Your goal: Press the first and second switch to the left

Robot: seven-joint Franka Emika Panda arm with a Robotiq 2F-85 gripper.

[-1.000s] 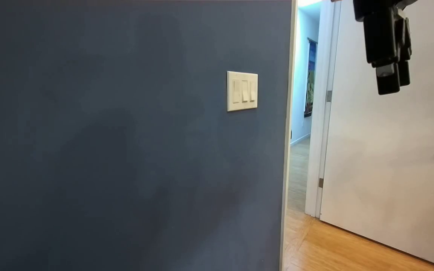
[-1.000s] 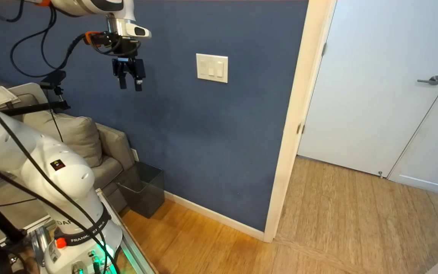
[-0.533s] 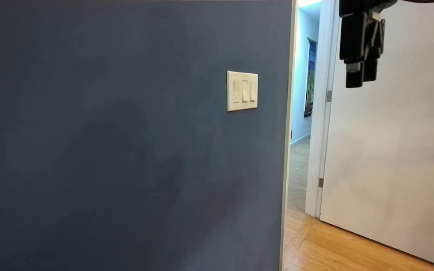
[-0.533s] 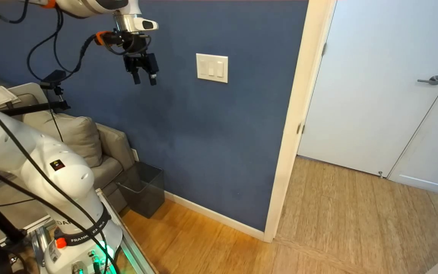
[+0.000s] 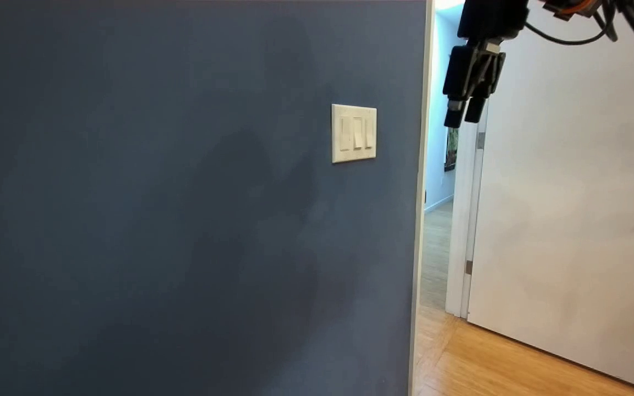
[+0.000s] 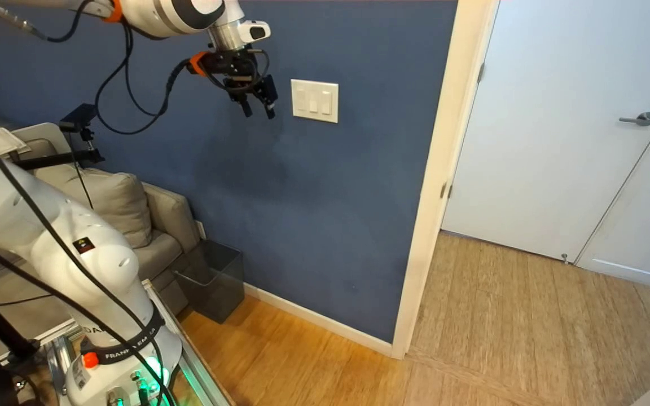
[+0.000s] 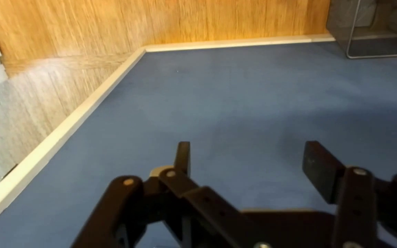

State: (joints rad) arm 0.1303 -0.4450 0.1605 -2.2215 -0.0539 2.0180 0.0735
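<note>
Black, angular and jointed, the end effector [image 6: 259, 113] is hanging at a slant before the matte blue wall [image 6: 325, 225], its slim, blunt-ended fingers [image 7: 322, 172] standing well apart, with blue showing between them in the wrist view. In both exterior views it is hanging clear of the wall plate [image 5: 354, 155], a roughly square piece of smooth cream plastic sitting upright on that wall. Side by side within the plate, counting from the left, the narrow, rectangular first switch [image 5: 345, 133] is looking fairly flat, while the similarly shaped second switch [image 5: 358, 133] and third switch [image 5: 369, 133] are jutting out a little at their lower ends. Glossy white and rounded, the arm [image 6: 102, 254] is bulging at the lower left of an exterior view, where a sofa [image 6: 170, 211] in soft-looking grey-beige fabric is bearing a plump cushion [image 6: 122, 206], and a smoky, see-through bin [image 6: 218, 290] with thin, straight walls is standing just beside the sofa. Along the wall's foot, a pale, smooth baseboard [image 6: 313, 318] is running beside the grained wooden floor [image 6: 280, 349]. Past the upright cream door trim [image 6: 435, 192], a flat white door [image 6: 556, 146] is carrying a metal lever handle [image 6: 645, 119] with a dull, brushed look.
</note>
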